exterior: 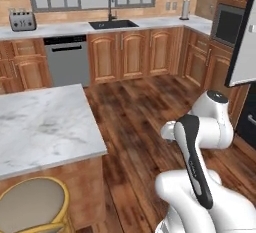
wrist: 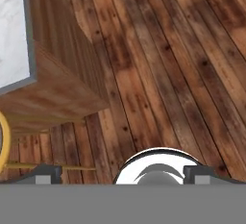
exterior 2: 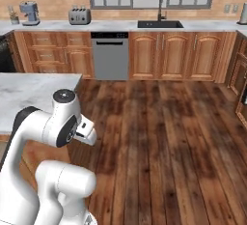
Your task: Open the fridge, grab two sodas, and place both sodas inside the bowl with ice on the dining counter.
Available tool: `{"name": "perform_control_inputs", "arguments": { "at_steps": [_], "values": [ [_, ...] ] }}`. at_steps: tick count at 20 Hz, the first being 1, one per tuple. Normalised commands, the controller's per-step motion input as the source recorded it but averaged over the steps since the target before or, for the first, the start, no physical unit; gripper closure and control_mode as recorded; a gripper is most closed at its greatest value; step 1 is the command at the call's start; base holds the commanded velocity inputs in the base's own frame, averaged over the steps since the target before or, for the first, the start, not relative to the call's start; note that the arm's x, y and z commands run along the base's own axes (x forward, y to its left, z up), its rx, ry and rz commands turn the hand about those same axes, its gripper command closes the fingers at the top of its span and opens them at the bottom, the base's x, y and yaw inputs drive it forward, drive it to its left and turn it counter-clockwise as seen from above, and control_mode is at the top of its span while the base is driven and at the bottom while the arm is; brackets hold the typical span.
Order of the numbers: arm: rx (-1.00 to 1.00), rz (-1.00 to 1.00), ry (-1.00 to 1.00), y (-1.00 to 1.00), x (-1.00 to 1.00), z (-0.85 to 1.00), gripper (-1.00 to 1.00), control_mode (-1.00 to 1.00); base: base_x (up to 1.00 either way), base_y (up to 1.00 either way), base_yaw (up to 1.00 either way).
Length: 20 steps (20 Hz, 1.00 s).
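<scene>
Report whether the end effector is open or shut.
Open: in the hand view the end effector has its two dark fingertips far apart, with nothing between them above the wooden floor.

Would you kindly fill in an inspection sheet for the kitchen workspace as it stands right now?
Surface: dining counter, white-grey marble on a wood base; no bowl on the part in view.
Job's things: fridge, one door swung open at the right edge of the left base view; sodas and bowl nothing seen.
Clutter: toaster and coffee machine on the wall counter; paper towel roll near the corner.
Grippers: tool open, holding nothing, pointing down at the wood floor.
Cables: nothing seen.
Surroundings: sink under the window, dishwasher, microwave, yellow-rimmed stool by the dining counter.
</scene>
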Motion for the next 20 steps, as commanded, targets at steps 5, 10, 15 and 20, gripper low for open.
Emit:
{"name": "perform_control_inputs", "arguments": {
  "at_steps": [5,10,15,20],
  "values": [
    [0.0,0.0,0.0,0.0,0.0,0.0,-1.0,1.0,0.25,-0.7,-0.04],
    [0.0,0.0,0.0,0.0,0.0,0.0,-1.0,1.0,0.64,-0.27,-0.14],
    [0.0,0.0,0.0,0.0,0.0,0.0,-1.0,1.0,0.69,-0.01,-0.32],
    [0.0,0.0,0.0,0.0,0.0,0.0,-1.0,1.0,0.34,-0.2,-0.49]
  ]
}}
